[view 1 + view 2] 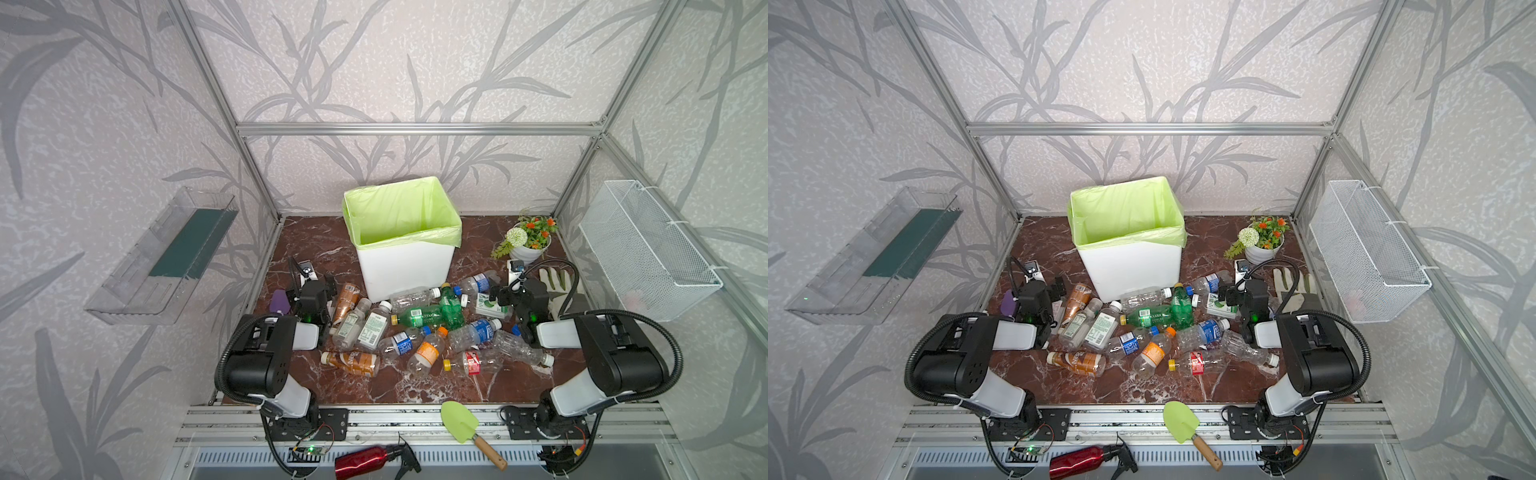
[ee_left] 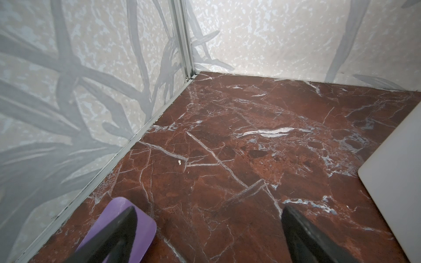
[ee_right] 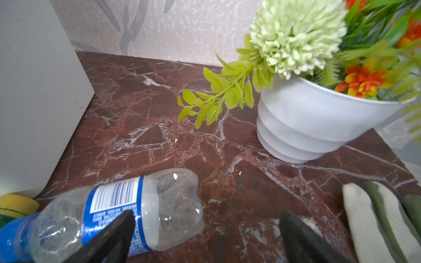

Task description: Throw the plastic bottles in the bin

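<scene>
Several plastic bottles (image 1: 419, 328) (image 1: 1142, 328) lie in a heap on the marble floor in front of the bin (image 1: 405, 268) (image 1: 1129, 268), a white box lined with a light-green bag. Among them are a green one (image 1: 424, 316) and a brown one (image 1: 352, 363). My left gripper (image 1: 312, 286) (image 1: 1037, 287) (image 2: 209, 208) hangs open at the heap's left edge, over bare floor beside the bin's wall (image 2: 398, 182). My right gripper (image 1: 517, 286) (image 1: 1244, 286) (image 3: 207, 213) is open at the heap's right edge. A clear blue-labelled bottle (image 3: 164, 198) lies by one of its fingers, not gripped.
A purple flat piece (image 2: 145, 227) (image 1: 279, 301) lies under a left finger. A white flower pot (image 1: 528, 247) (image 3: 319, 118) and a glove (image 1: 557, 286) (image 3: 369, 218) sit at the right. A green trowel (image 1: 459, 422) and red spray bottle (image 1: 365, 457) lie in front. A mesh basket (image 1: 648, 249) and clear tray (image 1: 166, 257) hang on the side walls.
</scene>
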Tool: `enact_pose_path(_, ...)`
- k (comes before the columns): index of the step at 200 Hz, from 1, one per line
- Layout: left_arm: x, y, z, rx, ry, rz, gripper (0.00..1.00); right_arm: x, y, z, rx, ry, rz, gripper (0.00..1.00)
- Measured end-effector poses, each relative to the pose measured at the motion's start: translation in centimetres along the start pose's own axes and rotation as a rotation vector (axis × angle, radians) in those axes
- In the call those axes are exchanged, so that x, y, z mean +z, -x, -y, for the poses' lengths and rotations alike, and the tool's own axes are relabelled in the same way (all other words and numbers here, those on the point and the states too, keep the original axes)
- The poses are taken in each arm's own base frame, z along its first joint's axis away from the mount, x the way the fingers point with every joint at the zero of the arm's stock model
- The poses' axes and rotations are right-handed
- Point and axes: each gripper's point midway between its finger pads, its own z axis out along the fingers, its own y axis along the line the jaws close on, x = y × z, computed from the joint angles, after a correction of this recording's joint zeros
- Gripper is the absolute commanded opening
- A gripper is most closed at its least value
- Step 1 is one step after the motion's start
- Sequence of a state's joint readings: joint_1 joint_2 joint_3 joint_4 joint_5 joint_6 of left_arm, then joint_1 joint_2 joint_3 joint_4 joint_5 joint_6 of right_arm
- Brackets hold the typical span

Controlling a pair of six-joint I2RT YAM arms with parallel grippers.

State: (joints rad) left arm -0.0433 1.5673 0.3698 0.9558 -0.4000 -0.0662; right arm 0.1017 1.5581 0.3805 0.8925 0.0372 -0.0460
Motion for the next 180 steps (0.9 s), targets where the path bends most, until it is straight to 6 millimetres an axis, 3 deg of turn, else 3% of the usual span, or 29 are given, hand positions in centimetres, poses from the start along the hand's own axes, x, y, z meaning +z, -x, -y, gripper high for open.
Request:
enact_pose_path(19, -0.1, 0.0, -0.1, -0.005, 0.002, -0.001, 0.99, -0.7, 1.0, 0.6, 0.027, -0.027, -0.031, 1.00)
enact_pose_path(45, -0.3, -0.1, -0.2, -0.008, 0.000, 0.006, 0.99, -3.1, 5.8, 1.4, 0.091, -0.051, 0.018, 0.99)
enact_pose_path(70, -0.4, -0.2, -0.3, 0.015, 0.008, -0.044, 0.99, -5.4, 9.0, 2.2, 0.166, -0.080, 0.009, 0.98)
enact_pose_path(83, -0.4, 2.0, -0.4, 0.019, 0.020, -0.056, 0.99, -6.3, 9.8, 3.2, 0.220, -0.107, -0.023, 0.95)
enact_pose_path(92, -0.7, 5.3, -0.5, -0.001, 0.028, -0.016, 0.99, -6.9, 10.1, 4.5, 0.267, -0.137, -0.049, 0.92)
enact_pose_path(113, -3.1, 13.8, -1.6, -0.084, 0.043, 0.130, 0.99, -8.1, 9.2, 7.7, 0.390, -0.207, -0.129, 0.90)
enact_pose_path(131, -5.6, 18.0, -2.6, -0.134, 0.040, 0.208, 0.99, -8.9, 7.3, 9.0, 0.458, -0.256, -0.233, 0.87)
enact_pose_path(152, -7.2, 18.9, -3.4, -0.174, 0.038, 0.205, 0.99, -9.2, 4.5, 8.6, 0.504, -0.272, -0.389, 0.87)
enact_pose_path(180, -7.3, 16.5, -3.5, -0.158, 0.043, 0.102, 0.99, -9.8, 0.8, 7.7, 0.562, -0.290, -0.556, 0.87)
